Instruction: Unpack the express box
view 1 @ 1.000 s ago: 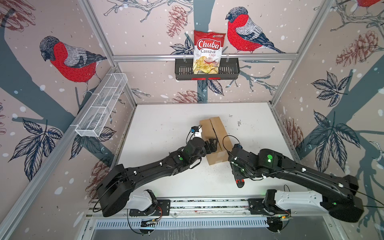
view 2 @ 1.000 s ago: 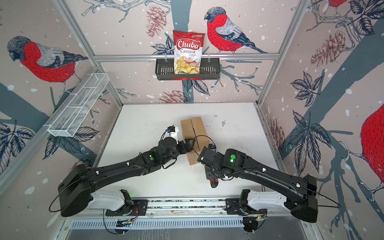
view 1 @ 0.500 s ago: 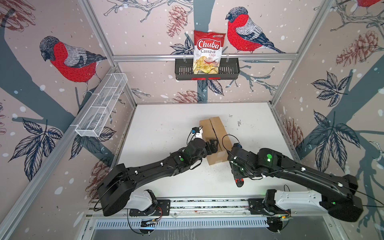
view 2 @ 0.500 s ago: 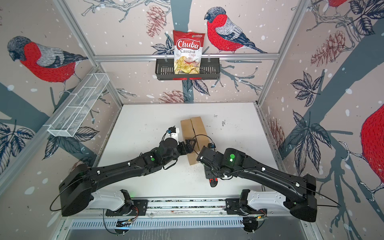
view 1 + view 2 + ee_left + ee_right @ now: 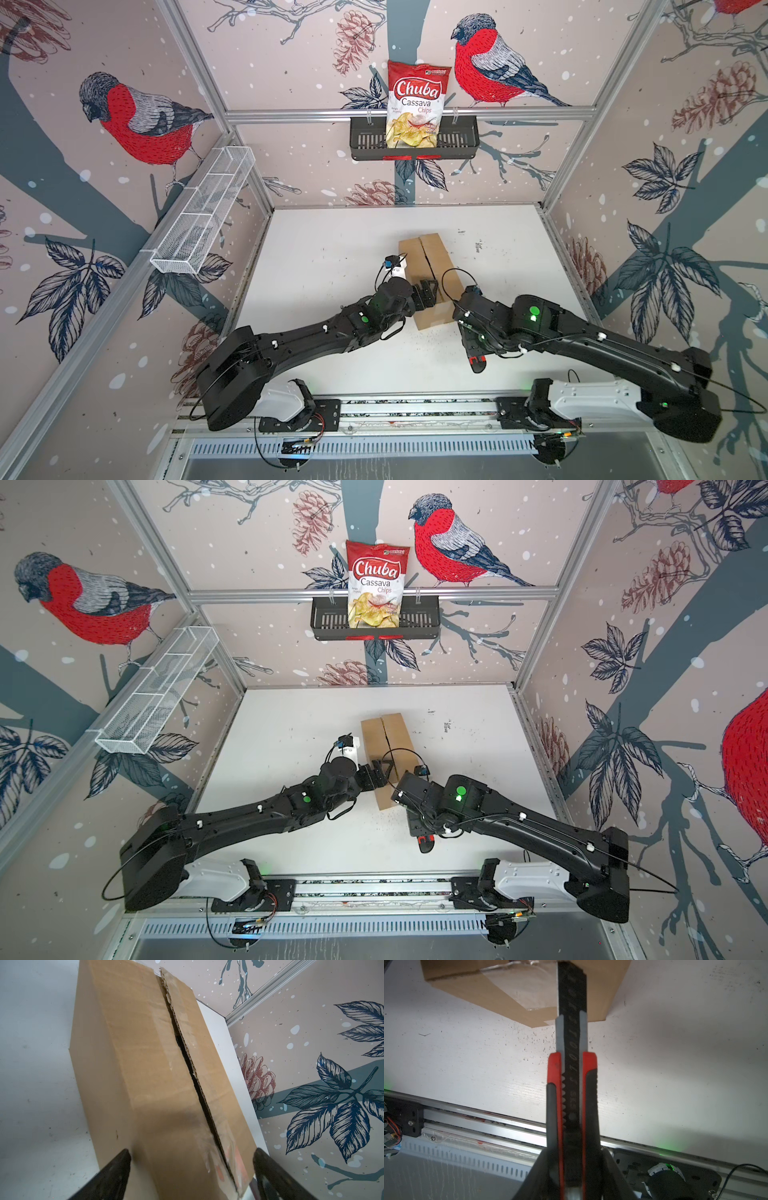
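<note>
The right gripper [image 5: 572, 1159] is clenched on a red and black utility knife [image 5: 572, 1076]. It is the nearest thing to me on the white table [image 5: 332, 257], a little right of the middle and just beyond the front rail. In the right wrist view the handle sits between its jaws and the black blade runs out towards the near end of the express box [image 5: 436, 257]. The tip leaves the edge of that picture, so I cannot tell whether it touches the cardboard.

A bit farther in, the left gripper [image 5: 191, 1153] reaches over from the left. It is released, its jaws spread wide and holding nothing. It sits over the near part of the box's top, but whether it rests on the cardboard I cannot tell.

The box itself lies about mid-table, slightly right of centre. Its long side runs near to far and its near end sits between the 2 wrists. Its 2 top flaps lie down, but the centre seam gapes as a dark slit with ragged corrugated edges and shiny tape along both sides.

On the left wall hangs a white mesh basket [image 5: 199, 216]. On the far wall a black slotted basket [image 5: 365, 143] holds a red and white chips bag [image 5: 417, 104], standing upright.
</note>
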Robot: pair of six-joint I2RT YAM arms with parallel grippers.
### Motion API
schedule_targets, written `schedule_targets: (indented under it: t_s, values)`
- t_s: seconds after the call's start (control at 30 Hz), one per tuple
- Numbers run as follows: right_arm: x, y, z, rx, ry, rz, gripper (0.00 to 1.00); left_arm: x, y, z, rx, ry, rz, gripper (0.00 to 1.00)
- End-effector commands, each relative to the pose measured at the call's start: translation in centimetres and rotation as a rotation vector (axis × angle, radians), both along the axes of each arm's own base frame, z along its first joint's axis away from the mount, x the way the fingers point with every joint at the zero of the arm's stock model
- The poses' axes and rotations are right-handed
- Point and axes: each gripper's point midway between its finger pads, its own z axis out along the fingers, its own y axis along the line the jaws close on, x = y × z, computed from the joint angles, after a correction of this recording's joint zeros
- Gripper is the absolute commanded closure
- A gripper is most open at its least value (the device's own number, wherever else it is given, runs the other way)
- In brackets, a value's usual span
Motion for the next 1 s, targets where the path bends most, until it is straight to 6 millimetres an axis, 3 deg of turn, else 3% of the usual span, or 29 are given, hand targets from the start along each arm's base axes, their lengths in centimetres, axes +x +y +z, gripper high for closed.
schedule_targets:
  t_s: [0.0,0.97]
  values:
    - [0.7,0.3,0.3,0.004,-0.031,0.010,0.91,0.2,-0.5,1.0,-0.036,-0.026,-0.008,0.09]
    - [1.3,2.6,0.3,-0.003,-0.015,0.092,0.91,0.5,-1.9,1.4,-0.072,-0.033,-0.020,0.10]
